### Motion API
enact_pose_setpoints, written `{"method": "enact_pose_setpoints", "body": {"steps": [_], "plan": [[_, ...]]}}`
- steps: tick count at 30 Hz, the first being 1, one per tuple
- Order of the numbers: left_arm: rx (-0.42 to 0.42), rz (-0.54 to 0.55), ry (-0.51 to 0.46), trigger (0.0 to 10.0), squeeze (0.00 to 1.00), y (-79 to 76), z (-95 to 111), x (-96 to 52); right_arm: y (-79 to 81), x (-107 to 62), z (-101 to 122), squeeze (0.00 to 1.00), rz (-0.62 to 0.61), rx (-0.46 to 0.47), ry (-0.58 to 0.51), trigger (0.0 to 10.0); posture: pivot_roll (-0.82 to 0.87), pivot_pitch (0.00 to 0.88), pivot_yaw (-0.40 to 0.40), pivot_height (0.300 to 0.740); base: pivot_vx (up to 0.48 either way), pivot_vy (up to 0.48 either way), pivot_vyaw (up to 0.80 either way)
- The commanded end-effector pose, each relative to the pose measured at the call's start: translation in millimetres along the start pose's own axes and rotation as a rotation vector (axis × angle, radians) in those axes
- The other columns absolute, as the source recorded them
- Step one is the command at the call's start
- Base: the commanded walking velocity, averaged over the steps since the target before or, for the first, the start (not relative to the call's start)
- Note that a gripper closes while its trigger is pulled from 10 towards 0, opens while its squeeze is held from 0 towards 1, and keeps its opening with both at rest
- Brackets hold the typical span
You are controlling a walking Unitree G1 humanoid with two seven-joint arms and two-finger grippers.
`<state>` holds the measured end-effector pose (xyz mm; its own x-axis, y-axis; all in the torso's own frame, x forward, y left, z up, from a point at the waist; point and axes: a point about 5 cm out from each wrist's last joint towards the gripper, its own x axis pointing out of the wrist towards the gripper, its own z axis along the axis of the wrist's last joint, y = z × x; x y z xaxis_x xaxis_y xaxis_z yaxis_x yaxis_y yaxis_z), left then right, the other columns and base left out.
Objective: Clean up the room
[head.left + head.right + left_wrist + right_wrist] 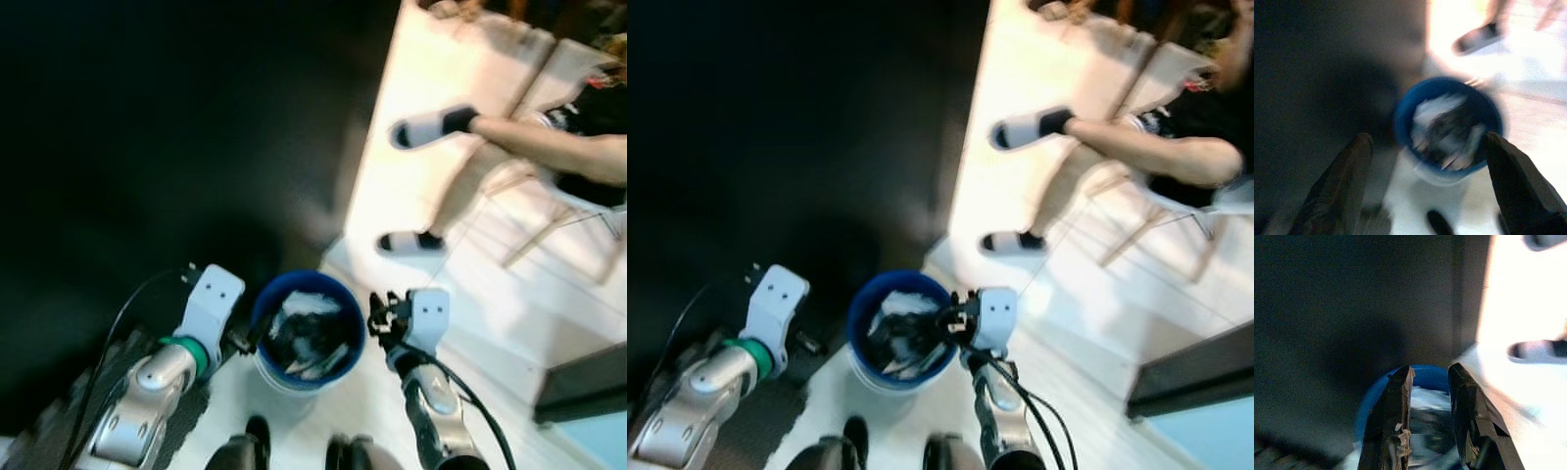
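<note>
So the head camera is looking straight down at a blue bucket (310,333) sitting on the pale floor (470,323) right in front of the robot's feet (250,446), just at the edge where a big dark area (147,127) begins. The bucket is stuffed with crumpled white and dark trash (309,333), can't really make out single items, it's all pretty blurry.

Left gripper (245,338) sits right at the bucket's left rim, right gripper (380,318) at its right rim, so the bucket is between the two arms. From the head views I honestly can't tell how far either set of fingers is spread.

The wrist cams help there. The left wrist view has its two black fingers (1342,186) set wide apart, with the bucket (1447,127) seen in the gap between them, and nothing held. The right wrist view shows its fingers (1393,426) with only a narrow gap, poised over the bucket's rim (1425,374), also with nothing between them; there are pale scuffs or bits stuck on the finger faces.

What the head views have that the wrist ones barely do: a person (558,147) seated on a light chair (549,220) to the upper right, legs stretched out, wearing white slide sandals with dark socks (431,125). The wrist cams just catch a sandal (1479,38) or two on the bright floor.
</note>
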<state>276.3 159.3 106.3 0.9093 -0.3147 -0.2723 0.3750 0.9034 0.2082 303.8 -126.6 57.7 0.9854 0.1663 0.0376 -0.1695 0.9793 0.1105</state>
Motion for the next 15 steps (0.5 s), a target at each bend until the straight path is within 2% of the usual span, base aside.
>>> {"method": "enact_pose_setpoints", "body": {"steps": [1, 15], "plan": [[0.0, -0.014, 0.027, 10.0, 0.0, -5.3, -7.3, 0.0, -4.4, -10.2, -11.5, 0.0, -0.022, 0.012, 0.046, 10.0, 0.11, 0.175, 0.035, 0.74, -0.334, 0.0, 0.0], [-0.003, -0.015, 0.018, 10.0, 0.0, -5.8, -7.2, 2.4, -6.9, -12.3, -13.2, 0.0, -0.032, 0.01, 0.066, 10.0, 0.11, 0.171, 0.036, 0.74, -0.322, 0.0, 0.0]]}}
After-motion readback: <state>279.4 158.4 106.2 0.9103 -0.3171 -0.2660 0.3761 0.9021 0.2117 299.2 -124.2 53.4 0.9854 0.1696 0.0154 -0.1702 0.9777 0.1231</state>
